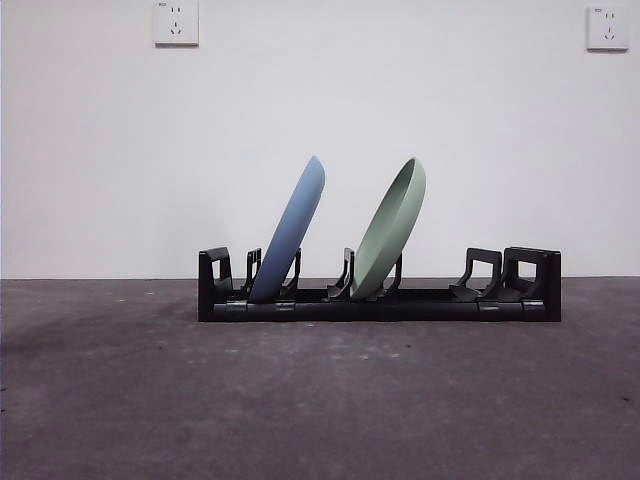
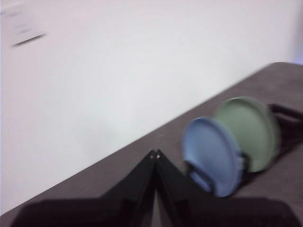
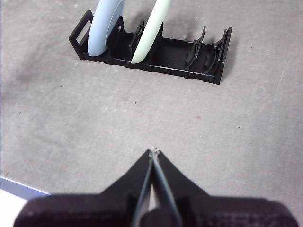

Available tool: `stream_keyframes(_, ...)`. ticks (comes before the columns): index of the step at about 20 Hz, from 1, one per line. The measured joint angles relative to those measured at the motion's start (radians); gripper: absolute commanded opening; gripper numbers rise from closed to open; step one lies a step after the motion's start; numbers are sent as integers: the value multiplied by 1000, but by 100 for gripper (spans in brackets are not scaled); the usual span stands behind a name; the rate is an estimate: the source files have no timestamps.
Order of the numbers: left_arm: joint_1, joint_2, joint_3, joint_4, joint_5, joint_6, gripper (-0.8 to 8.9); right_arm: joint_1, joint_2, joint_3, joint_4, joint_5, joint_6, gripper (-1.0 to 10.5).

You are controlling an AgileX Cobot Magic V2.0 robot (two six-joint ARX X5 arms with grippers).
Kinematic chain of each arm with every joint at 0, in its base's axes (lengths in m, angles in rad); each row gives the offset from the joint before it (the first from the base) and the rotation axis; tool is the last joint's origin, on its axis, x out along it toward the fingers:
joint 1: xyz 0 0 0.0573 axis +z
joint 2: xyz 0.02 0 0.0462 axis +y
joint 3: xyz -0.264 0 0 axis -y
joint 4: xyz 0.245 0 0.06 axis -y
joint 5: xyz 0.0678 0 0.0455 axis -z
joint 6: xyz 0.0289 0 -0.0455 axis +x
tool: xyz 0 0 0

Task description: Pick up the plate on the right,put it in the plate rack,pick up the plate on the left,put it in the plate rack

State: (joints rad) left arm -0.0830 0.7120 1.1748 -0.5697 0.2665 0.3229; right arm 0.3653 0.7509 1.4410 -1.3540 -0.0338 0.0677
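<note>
Standing in the plate rack (image 1: 380,300) at centre frame of the front view are two plates, both tilted with tops leaning right: blue plate (image 1: 290,232) in the left slot, green plate (image 1: 391,230) in the next slot over. Right-hand prong pairs of the rack hold nothing. Rack sits on the grey table (image 1: 300,400) against a white wall (image 1: 400,120). Two wall sockets, upper left (image 1: 176,22) and upper right (image 1: 607,27) of the frame; no readable text or brand on anything.

Left gripper (image 2: 155,154) at lower centre of its wrist view, jaws pressed together tip to tip, holding nothing, plates off to its right in blur. Right gripper (image 3: 153,151) at lower centre of its view, jaws likewise closed and empty, above bare table, well apart from the rack at upper frame. Neither arm shows in the front view.
</note>
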Motion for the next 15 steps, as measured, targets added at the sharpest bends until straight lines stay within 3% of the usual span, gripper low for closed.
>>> stream_keyframes(7, 149, -306, -575, 353, -2, -18, -4, 0, 31, 0, 0, 0, 0, 2)
stream_keyframes(15, 175, -570, -1022, 423, -89, -130, -4, 0, 118, 0, 0, 0, 0, 2)
